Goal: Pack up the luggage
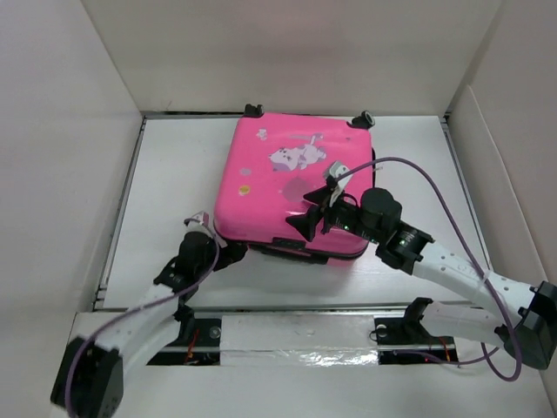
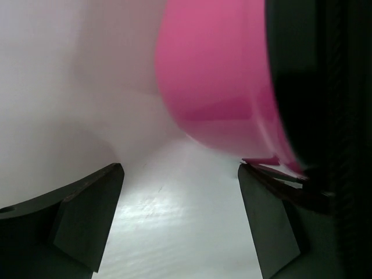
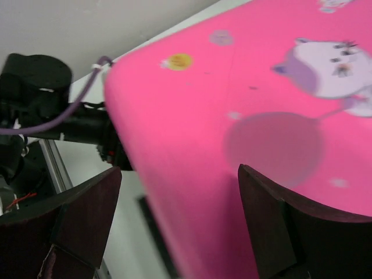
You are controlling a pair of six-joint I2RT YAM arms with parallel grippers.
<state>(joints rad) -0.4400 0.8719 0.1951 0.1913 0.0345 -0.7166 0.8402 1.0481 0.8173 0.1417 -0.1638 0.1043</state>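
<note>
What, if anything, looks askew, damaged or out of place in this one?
Only the luggage is slightly askew: closed and flat, it sits rotated off square to the table edges. No spill or damage shows.

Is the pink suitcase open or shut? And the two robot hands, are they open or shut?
luggage: shut, lying flat on the table, sticker side up.
left hand: open, holding nothing, low at the near left corner of the luggage.
right hand: open, holding nothing, over the near part of the luggage top.
</note>
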